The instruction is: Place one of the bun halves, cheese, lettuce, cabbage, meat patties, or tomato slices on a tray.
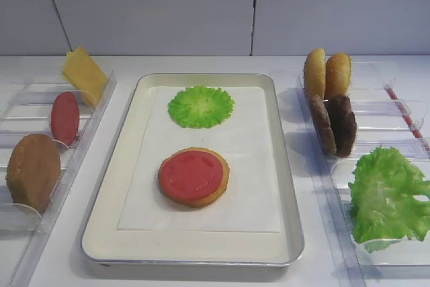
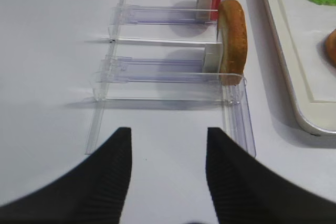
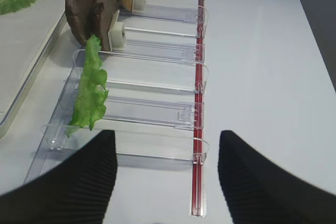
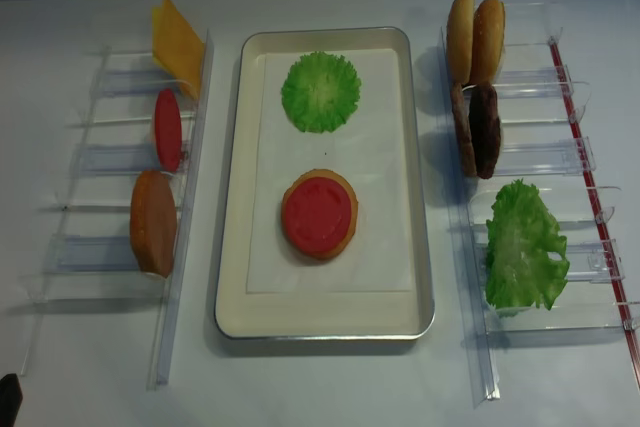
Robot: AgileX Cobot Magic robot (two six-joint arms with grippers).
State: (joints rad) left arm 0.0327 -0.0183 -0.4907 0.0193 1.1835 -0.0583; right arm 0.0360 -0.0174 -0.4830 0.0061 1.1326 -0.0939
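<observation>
The tray (image 1: 290, 186) is sitting in the middle of the table (image 1: 134, 65), its paper liner (image 1: 255, 166) carrying two piles. Toward the tray's near end, a tomato slice (image 1: 191, 174) is lying flat on a bun half (image 1: 201, 199). Toward the far end, a round lettuce leaf (image 1: 201, 106) is lying on the liner, apart from the bun.

Along the table's left edge, a clear rack (image 1: 80, 146) is holding the cheese (image 1: 84, 74) at the far end, a second tomato slice (image 1: 64, 117) standing on edge behind a divider, and another bun half (image 1: 33, 170) standing nearest the camera. Along the right edge, a second rack (image 1: 396, 109) is holding two bun halves (image 1: 326, 72) upright at the far end, two patties (image 1: 334, 124) standing just in front of them, and a large lettuce leaf (image 1: 386, 196) nearer the front.

The left gripper (image 2: 168, 150) is hovering released and empty over the table, just short of the near end of the left rack, with the standing bun ahead and to its right. The right gripper (image 3: 167, 156) is hanging open and empty over the near end of the right rack, the large lettuce ahead on its left and the patties beyond. Both are well away from the tray's stack.
</observation>
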